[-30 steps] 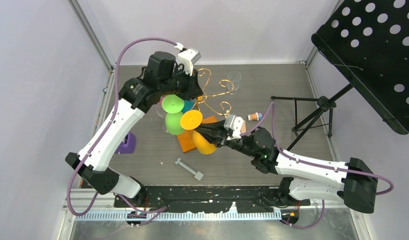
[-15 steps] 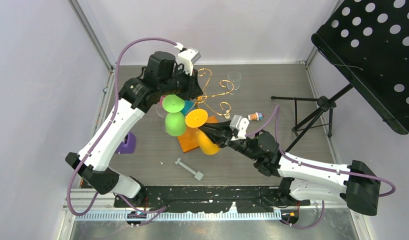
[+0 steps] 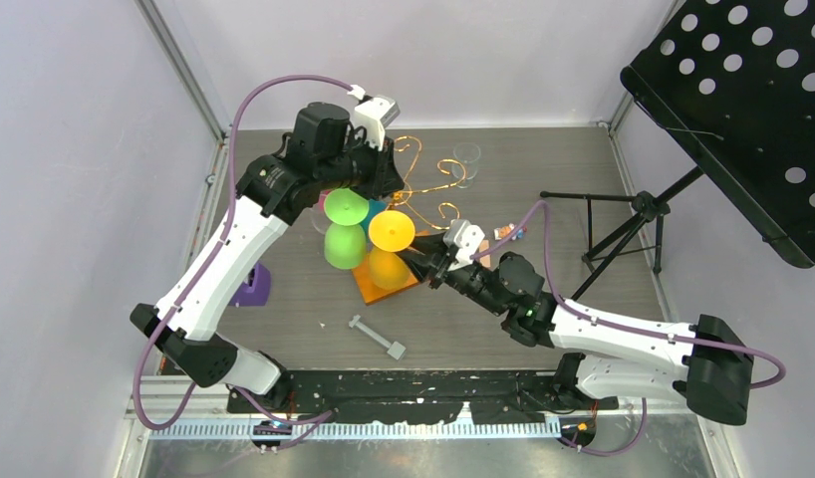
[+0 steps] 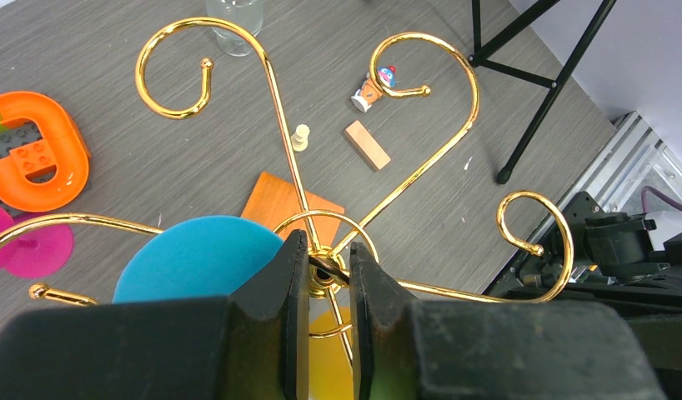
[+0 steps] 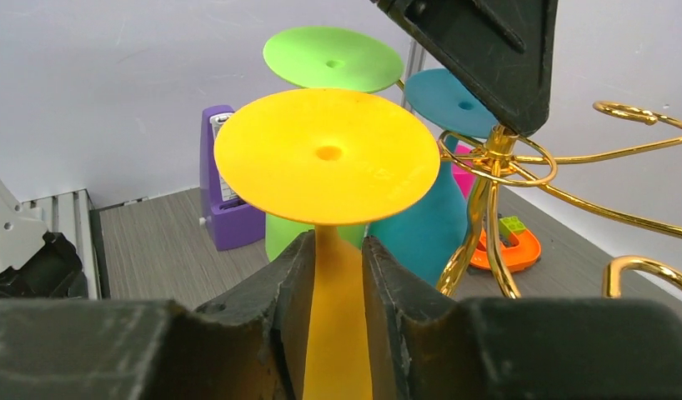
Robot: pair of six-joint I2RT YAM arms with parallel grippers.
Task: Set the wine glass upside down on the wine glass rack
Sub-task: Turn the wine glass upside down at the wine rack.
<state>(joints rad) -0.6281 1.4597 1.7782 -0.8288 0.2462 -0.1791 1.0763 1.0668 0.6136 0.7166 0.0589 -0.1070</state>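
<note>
While our right gripper (image 5: 338, 248) flanks the stem of the yellow wine glass (image 5: 327, 154), it is loosening its hold | glass foot-up, near side of wine glass rack (image 5: 481, 200) | left gripper (image 4: 321, 271) clenched on rack's stem | risk: unseated foot slips off wire, glass drops.

wine glass (image 5: 327, 156): yellow, inverted, foot uppermost, noted beside rack stem | wine glass rack (image 5: 479, 208): gold wire, found upright
</note>
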